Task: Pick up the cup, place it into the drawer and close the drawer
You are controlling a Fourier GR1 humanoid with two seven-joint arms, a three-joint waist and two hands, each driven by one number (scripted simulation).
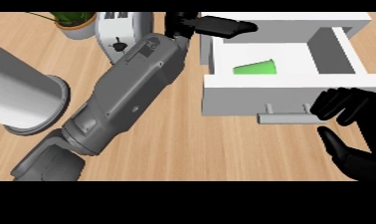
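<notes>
Head view: open drawer [220,88], roughly 2 o'clock
cup [256,67]: green, lying tipped inside it
left robot hand [217,25]: fingers straight, holding nothing, over drawer's back-left corner
right robot hand [343,106]: spread open beside handle [285,117]

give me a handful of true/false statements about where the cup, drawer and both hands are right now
1. The green cup lies on its side inside the open drawer. True.
2. The drawer is fully closed. False: it is pulled out, its inside showing.
3. The right hand is beside the drawer handle, at the right end of the drawer's front. True.
4. The left hand holds the cup. False: it is above the drawer's back left corner, apart from the cup.
5. A potted plant stands at the counter's far left, next to a toaster. True.
</notes>
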